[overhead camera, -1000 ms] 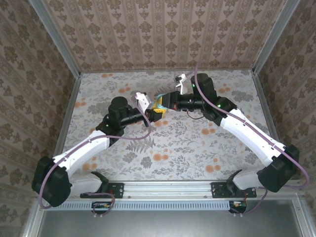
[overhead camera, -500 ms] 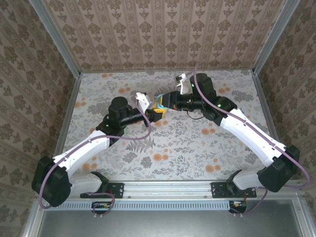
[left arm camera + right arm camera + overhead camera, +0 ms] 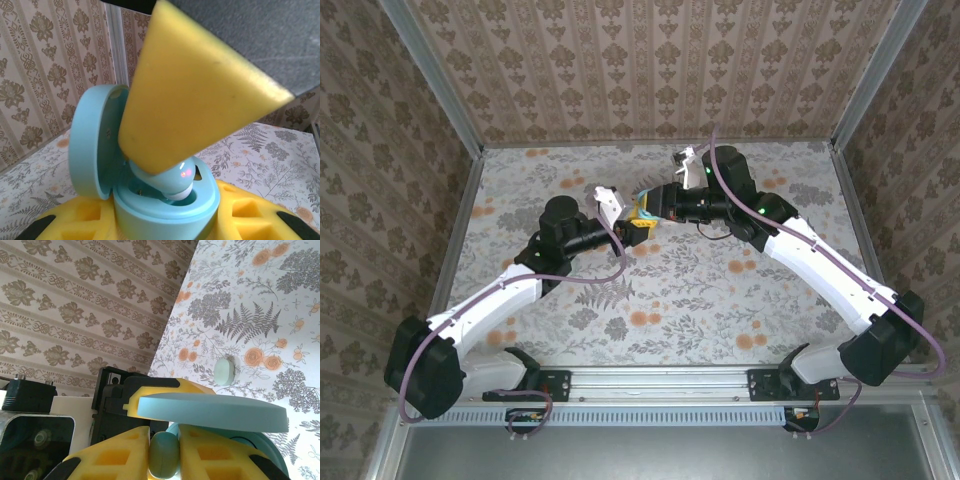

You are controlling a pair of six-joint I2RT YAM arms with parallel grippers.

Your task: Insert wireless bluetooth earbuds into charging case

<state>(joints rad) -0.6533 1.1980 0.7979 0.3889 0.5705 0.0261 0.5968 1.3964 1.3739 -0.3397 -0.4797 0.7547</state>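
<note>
we see both arms meeting over the back-centre of the table point(image 3: 740, 300), a pale top printed w/ grey ferns & orange blooms. the walls point(image 3: 650, 60) on three sides carry beige striped damask paper. alu posts point(image 3: 432, 80) stand at the corners, & a rail point(image 3: 650, 380) runs along the near edge.

the left gripper point(image 3: 632, 228) has its yellow pads point(image 3: 65, 227) pressed on the base of the charging case point(image 3: 165, 215). the case lid is swung up & open. the right gripper point(image 3: 164, 447) meets it from the opposite side, fingers pinching a pale teal earbud point(image 3: 172, 182) w/ its whitish tip down in the case's base.

a pale green oval block lies on the floral top, apart from the case & beyond it in the right wrist view.
</note>
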